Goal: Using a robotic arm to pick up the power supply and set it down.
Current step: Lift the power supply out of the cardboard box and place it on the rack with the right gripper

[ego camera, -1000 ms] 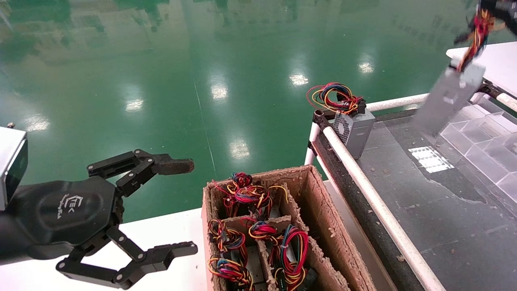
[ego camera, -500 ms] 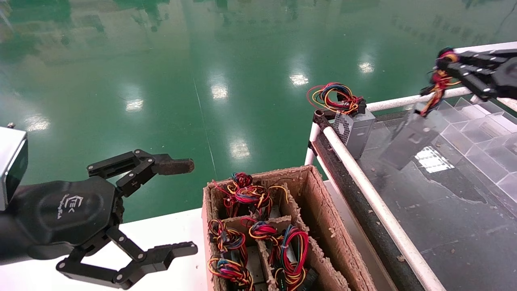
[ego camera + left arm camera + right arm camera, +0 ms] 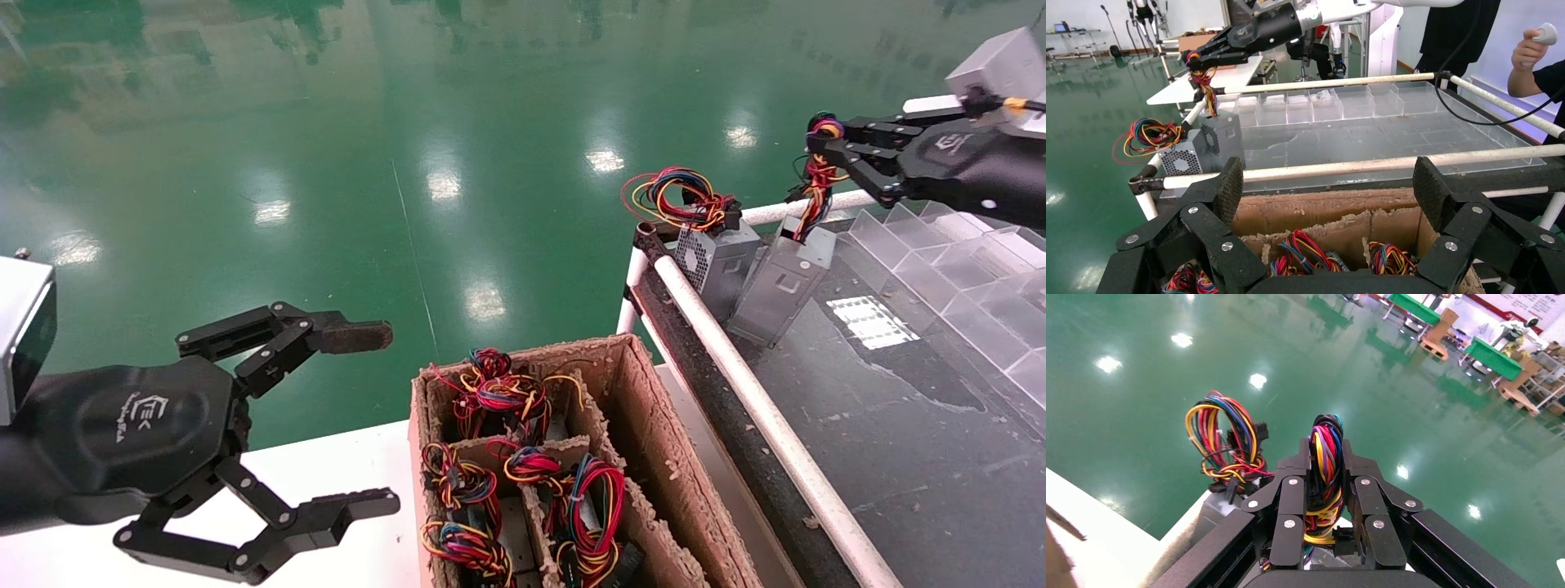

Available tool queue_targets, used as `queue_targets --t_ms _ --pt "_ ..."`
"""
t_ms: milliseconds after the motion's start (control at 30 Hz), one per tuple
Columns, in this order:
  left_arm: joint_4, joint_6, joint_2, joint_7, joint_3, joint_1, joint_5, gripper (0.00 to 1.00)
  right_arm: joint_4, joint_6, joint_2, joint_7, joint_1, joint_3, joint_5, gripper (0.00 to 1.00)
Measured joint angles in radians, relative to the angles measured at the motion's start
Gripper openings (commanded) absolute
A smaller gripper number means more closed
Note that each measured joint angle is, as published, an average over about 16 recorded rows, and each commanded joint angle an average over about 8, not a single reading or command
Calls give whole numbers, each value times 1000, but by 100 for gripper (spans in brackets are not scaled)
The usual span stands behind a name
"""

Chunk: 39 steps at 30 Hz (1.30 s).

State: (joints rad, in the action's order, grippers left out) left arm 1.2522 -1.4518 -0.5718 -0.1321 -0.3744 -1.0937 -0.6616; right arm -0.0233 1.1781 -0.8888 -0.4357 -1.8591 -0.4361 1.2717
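My left gripper (image 3: 359,420) sits parked at 8 o'clock over the white table (image 3: 343,465), jaws spread wide, nothing between. Cardboard box (image 3: 645,441) w/ wire bundles at 6. Head view shows the power supply (image 3: 780,282) tilted on the dark bench (image 3: 899,408) at 2, just beside a second vented unit (image 3: 719,261). Right wrist view shows the robotic arm (image 3: 1329,478) pinching the wire knot (image 3: 1324,459). Clear bins (image 3: 964,269) lie beyond, at 3.

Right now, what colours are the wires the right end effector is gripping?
Red, yellow, blue, purple and black wires; right wrist view shows them best.
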Motion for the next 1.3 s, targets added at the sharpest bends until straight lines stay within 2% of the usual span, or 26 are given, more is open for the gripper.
queue_targets --t_ms 600,833,1300 --pt "0 0 0 0 0 0 0 100 16 -218 -126 -37 -3 -5 9 0" --pt "0 0 0 0 0 0 0 100 18 -246 -156 -41 -1 -9 14 0" --pt "0 0 0 0 0 0 0 100 18 -252 -198 -41 0 -10 15 0"
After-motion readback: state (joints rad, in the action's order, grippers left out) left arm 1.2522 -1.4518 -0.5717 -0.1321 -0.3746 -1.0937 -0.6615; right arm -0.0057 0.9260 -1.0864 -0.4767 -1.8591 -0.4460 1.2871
